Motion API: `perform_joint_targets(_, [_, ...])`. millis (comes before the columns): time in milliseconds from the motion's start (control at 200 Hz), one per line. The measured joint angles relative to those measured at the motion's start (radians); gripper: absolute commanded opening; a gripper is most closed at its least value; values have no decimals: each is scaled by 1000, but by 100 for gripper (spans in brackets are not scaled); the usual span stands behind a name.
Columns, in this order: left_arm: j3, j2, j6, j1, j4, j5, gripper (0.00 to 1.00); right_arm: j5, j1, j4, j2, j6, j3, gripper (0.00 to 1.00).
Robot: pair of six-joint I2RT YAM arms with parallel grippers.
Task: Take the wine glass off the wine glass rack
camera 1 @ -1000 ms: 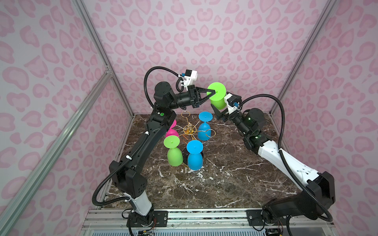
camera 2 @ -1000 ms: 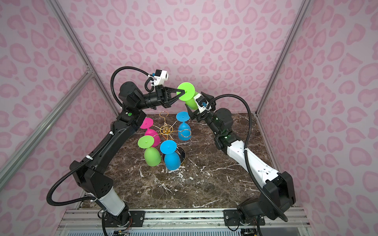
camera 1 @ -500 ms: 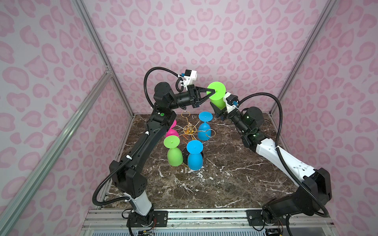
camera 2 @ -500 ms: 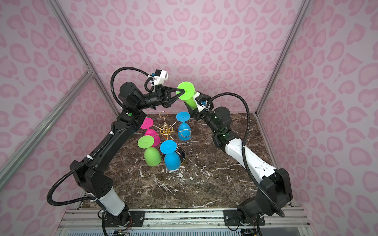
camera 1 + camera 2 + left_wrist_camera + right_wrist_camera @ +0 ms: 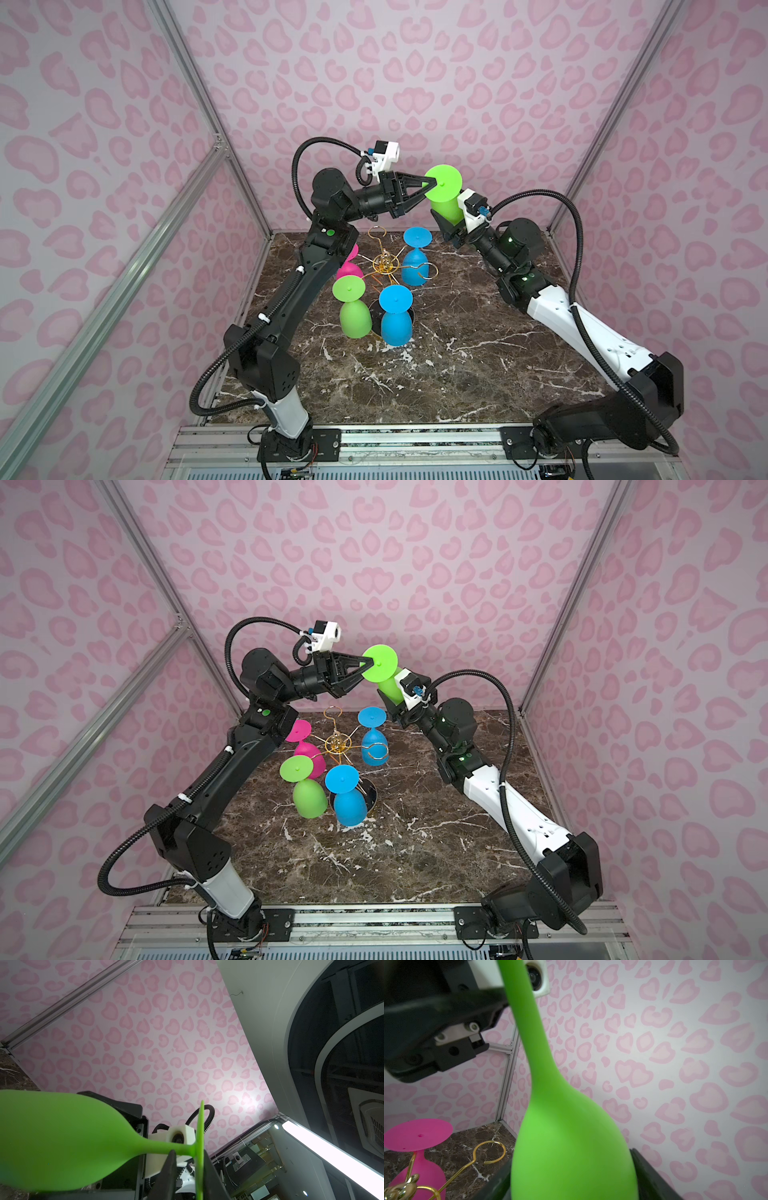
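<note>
Right wrist view: green wine glass [image 5: 571, 1136], foot up and aloft, clear of the wine glass rack [image 5: 384, 262], is clasped at the bowl by the right gripper [image 5: 571, 1184]; left gripper [image 5: 188, 1154] is slightly parted about the foot. Judged light, matte, pliable; bowl hold preferred.

Wears black shells along the left arm [image 5: 299, 291] and white ones along the right arm [image 5: 590, 332]. Trails black corrugated cables [image 5: 578, 249] in loops. Carries white camera housings [image 5: 384, 154]. Ends the left gripper [image 5: 430, 183] in black tapered fingers [image 5: 170, 1178]. Shows green lights [image 5: 330, 232].
</note>
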Motion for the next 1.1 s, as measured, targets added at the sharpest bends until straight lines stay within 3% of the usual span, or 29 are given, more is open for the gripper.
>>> perform_joint_targets(45, [0,0,0,1,3,0,46,0,0,-15,-8,0,0,71])
perform_joint_targets(130, [0,0,0,2,2,-1,53,0,0,-40,-18,0,0,70])
perform_joint_targets(380, [-27,-3,28,27,6,-2,60,4,-30,-211,-40,41,56,67])
perform_joint_targets(530, [-60,-25,117,66,-37,-27,60,22,-44,-354,-52,69,129,66])
perform_joint_targets(830, [-105,-42,481,97,-154,-183,57,37,-48,-759,2,132,418,64])
perform_joint_targets(1100, [-158,-121,899,64,-215,-364,54,55,-48,-1021,50,157,526,62])
